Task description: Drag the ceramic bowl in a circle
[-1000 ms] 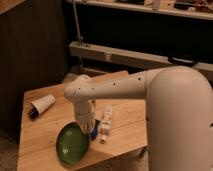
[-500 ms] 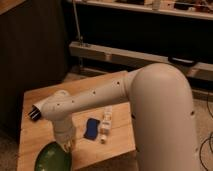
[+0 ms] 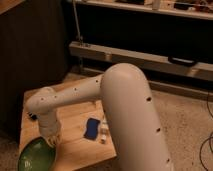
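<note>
Likely a lab or workshop — carpet point(image 3: 185, 120), loose cables point(image 3: 207, 142), a metal rail point(image 3: 140, 57) behind a wooden worktop point(image 3: 75, 144).

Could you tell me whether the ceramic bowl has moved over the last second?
Yes. The ceramic bowl slid left toward the front-left corner of the table, away from the blue object; the gripper sits at its far rim.

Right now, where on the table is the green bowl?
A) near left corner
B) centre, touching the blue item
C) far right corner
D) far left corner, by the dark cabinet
A: the ceramic bowl sits at the near left corner of the table, with the tool shut at its upper right rim. The blue item lies apart to its right.
</note>
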`<state>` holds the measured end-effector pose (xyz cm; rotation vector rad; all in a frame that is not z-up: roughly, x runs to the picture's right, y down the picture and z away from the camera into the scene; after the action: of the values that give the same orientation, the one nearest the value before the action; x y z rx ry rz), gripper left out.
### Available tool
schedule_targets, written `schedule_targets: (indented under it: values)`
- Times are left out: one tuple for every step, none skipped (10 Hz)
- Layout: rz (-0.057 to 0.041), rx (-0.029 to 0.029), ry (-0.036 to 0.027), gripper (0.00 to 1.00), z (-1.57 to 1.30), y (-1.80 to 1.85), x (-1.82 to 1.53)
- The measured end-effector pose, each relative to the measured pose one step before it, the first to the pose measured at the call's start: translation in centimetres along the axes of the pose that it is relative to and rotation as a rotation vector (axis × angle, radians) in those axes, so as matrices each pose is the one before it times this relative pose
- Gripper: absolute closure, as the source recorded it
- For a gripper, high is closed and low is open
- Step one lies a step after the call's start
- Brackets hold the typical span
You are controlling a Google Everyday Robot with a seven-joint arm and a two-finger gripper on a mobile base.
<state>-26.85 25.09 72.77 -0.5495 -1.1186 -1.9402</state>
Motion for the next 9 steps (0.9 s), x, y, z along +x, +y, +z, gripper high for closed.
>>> schedule_targets:
  values:
    - [0.03061,0.02105,-0.00159,0.94,-0.342,0.766,2.239]
    - [0.03357,0.01789,0.00265,0.94,-0.571,1.037,2.590]
    - [0.02849,0.01216,0.00793,0.94,-0.694,0.884,2.175]
    - [0.06086,0.01046,0.02722,0.94,-2.085,2.432,3.668]
    - [0.03555,-0.02024,0.01741,0.94,-1.172,1.784,1.552]
    - [0.02051,-0.02143,0.00414,0.94,-0.403,1.276,0.558]
    - [0.01726,-0.02437,0.00354,0.94,-0.355,1.475,0.179]
    - [0.02102,-0.02644,0.00324,0.94,-0.293,1.815,-0.543]
    - [0.02018,-0.02292,0.00141,0.94,-0.186,2.085,-0.839]
